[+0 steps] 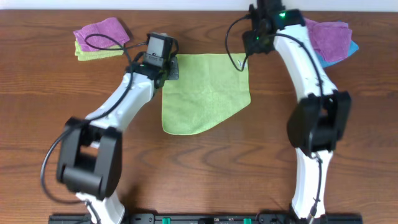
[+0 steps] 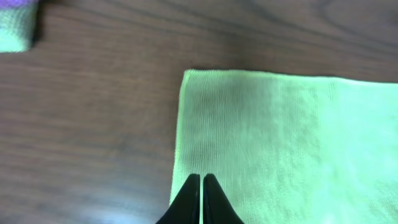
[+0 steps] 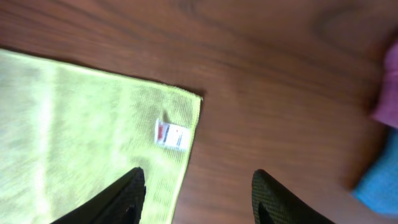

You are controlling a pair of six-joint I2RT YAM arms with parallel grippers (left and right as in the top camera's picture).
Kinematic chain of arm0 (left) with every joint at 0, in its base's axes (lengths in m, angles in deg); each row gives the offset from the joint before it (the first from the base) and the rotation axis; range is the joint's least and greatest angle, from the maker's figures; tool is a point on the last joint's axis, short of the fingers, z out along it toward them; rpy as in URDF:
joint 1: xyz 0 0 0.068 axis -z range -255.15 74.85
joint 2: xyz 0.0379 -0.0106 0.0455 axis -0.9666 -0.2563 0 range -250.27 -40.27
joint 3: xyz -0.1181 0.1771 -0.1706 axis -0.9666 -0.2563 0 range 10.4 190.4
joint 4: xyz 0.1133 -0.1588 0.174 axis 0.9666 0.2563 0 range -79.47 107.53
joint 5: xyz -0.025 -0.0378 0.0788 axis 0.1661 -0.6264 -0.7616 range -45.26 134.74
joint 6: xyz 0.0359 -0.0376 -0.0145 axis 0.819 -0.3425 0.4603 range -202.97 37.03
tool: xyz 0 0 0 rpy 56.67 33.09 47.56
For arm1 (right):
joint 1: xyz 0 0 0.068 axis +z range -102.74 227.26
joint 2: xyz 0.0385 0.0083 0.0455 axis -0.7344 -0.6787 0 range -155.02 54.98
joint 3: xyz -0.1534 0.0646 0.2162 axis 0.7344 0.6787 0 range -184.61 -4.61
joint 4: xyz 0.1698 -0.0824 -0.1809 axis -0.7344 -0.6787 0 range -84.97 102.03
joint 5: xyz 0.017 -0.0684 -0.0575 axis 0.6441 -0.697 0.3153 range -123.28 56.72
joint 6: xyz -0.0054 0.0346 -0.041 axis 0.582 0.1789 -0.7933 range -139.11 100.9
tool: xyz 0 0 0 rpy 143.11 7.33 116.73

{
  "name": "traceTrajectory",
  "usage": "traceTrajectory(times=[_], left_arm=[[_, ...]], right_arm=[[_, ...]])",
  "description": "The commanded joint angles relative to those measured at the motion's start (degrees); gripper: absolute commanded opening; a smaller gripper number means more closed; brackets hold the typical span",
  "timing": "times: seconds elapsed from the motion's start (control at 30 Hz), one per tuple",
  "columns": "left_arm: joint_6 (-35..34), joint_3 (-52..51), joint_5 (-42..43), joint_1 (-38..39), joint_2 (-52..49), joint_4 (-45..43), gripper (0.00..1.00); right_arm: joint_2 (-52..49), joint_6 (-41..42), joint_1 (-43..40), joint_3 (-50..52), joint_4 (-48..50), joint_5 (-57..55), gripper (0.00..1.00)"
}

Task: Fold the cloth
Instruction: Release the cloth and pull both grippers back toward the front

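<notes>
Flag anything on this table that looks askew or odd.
The cloth does not lie as a clean square. Its far edge is straight, but the near right corner is missing and the edge runs diagonally there. Whether that corner is tucked under cannot be told. Nothing looks spilled or damaged.

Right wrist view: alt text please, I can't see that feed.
The lime-green cloth lies flat on the wooden table, its corner with the white tag just ahead of the open jaws. A purple towel and a blue towel show blurred at the right edge.
</notes>
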Motion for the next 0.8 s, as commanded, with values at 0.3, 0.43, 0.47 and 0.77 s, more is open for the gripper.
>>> traceTrajectory(times=[0.3, 0.43, 0.47, 0.77], left_arm=[[3.2, -0.1, -3.6, -0.1, 27.6, 27.1, 0.06], [3.7, -5.1, -3.6, -0.1, 36.6, 28.9, 0.06], [3.7, -7.1, -3.6, -0.2, 39.2, 28.9, 0.06], [-2.5, -33.2, 7.8, -0.2, 48.9, 16.5, 0.06]], right_arm=[[33.4, -0.3, 0.2, 13.6, -2.1, -0.1, 0.53], [46.3, -0.3, 0.2, 24.9, 0.0, -0.4, 0.56], [49.5, -0.3, 0.2, 27.7, 0.0, -0.4, 0.57], [69.2, 1.2, 0.2, 49.9, -0.3, -0.4, 0.69]])
